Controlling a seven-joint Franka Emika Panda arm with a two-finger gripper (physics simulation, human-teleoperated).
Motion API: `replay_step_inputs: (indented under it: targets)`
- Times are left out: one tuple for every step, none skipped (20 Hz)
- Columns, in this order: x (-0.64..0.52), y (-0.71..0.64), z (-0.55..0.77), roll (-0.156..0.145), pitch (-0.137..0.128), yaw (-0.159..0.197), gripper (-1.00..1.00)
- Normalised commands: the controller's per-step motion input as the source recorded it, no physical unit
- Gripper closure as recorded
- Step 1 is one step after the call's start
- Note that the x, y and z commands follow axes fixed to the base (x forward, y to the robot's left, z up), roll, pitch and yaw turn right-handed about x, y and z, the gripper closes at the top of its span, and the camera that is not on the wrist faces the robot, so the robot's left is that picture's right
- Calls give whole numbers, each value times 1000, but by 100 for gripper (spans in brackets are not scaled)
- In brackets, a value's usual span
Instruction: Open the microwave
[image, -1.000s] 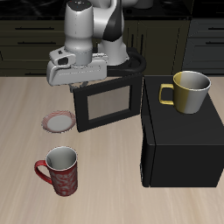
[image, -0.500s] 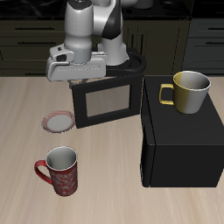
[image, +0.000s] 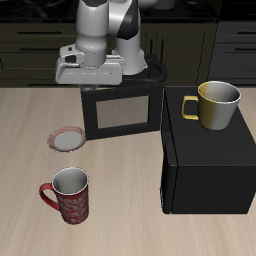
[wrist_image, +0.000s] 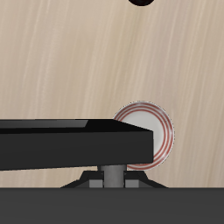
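The microwave (image: 205, 160) is a large matte-black box near the table's front edge. Its door (image: 122, 112), with a grey window, stands swung wide open and faces the front. My gripper (image: 88, 90) is at the door's free end, right above it, with the fingers hidden under the hand in the exterior view. In the wrist view the door's black top edge (wrist_image: 61, 144) runs across, and the grey bar handle (wrist_image: 112, 173) sits between my fingers, which are closed on it.
A yellow mug (image: 216, 104) stands on top of the microwave. A red patterned mug (image: 68, 195) stands near the front edge. A small red-rimmed plate (image: 68, 138) lies beside the door's free end and also shows in the wrist view (wrist_image: 156, 131). Dark cabinets line the back.
The door has swung further open, from slanted to facing the front. My gripper moved with its free end, up and toward the table's back.
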Motion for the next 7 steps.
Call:
replay_step_inputs:
  targets:
    - [-201,-83,-110,0,26,-78,100]
    - [-337,27,-156,37,-38,3,100]
    - [-241,-63,-143,48,-51,85,100]
    - [-280,-151,-145,-32,-42,-22,100]
    - [-261,-143,-109,15,-37,35,100]
    - [-326,-93,-22,-65,-126,23,100]
    - [-280,-170,-27,-8,16,-81,100]
